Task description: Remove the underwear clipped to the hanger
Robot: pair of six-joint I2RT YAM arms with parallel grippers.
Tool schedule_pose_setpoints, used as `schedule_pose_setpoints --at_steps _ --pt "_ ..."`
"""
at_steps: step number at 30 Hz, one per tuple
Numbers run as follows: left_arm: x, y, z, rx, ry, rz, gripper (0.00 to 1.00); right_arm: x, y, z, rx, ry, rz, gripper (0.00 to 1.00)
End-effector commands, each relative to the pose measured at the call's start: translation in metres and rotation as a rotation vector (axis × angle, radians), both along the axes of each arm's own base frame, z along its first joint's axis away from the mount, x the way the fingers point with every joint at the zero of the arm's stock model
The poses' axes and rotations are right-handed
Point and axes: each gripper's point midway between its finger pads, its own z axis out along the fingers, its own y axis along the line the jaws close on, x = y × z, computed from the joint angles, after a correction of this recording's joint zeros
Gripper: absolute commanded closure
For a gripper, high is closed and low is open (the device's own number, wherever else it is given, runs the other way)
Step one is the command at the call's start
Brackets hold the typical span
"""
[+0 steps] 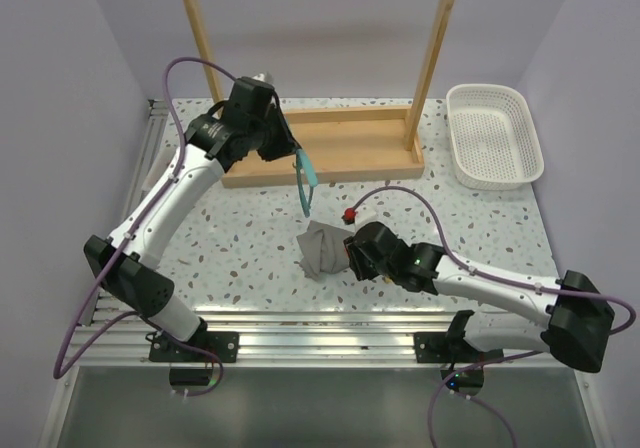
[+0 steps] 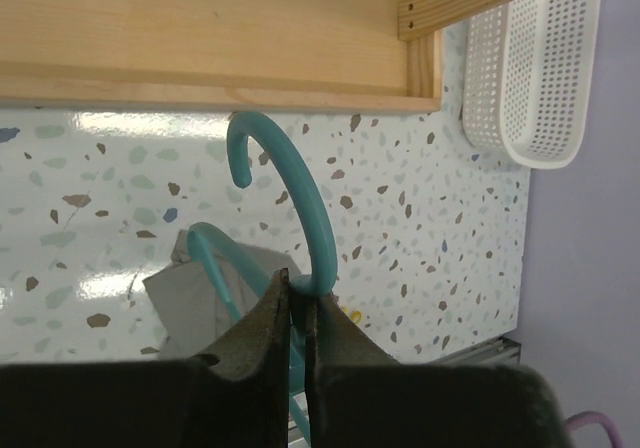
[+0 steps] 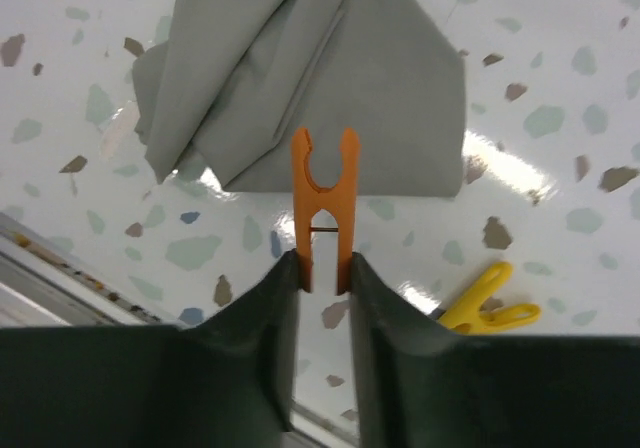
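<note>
My left gripper (image 2: 300, 296) (image 1: 288, 154) is shut on the neck of the teal hanger (image 2: 300, 198) (image 1: 305, 182) and holds it above the table. The hook points toward the wooden frame. The grey underwear (image 1: 322, 248) (image 3: 330, 78) lies crumpled on the table below the hanger's lower end (image 2: 190, 303). Whether it still hangs from the hanger I cannot tell. My right gripper (image 3: 323, 268) (image 1: 352, 254) sits just right of the underwear, shut on the handle end of an orange clothespin (image 3: 324, 203). The pin's mouth reaches the cloth's edge.
A yellow clothespin (image 3: 490, 314) lies on the table to the right of my right fingers. The wooden frame's base (image 1: 340, 148) stands at the back, and a white basket (image 1: 493, 134) sits at the back right.
</note>
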Motion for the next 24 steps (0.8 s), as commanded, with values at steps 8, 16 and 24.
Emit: schedule_pose_setpoints --at_steps 8,16,24 --pt "-0.016 0.05 -0.019 0.254 -0.038 0.022 1.0 0.004 -0.026 0.099 0.104 -0.105 -0.114 0.13" --pt "-0.027 0.085 -0.065 0.593 0.018 0.052 1.0 -0.02 -0.059 0.222 0.279 -0.193 -0.107 0.01" --pt "-0.03 0.07 -0.063 0.763 -0.01 0.056 1.0 -0.081 0.008 0.261 0.405 0.078 0.319 0.02"
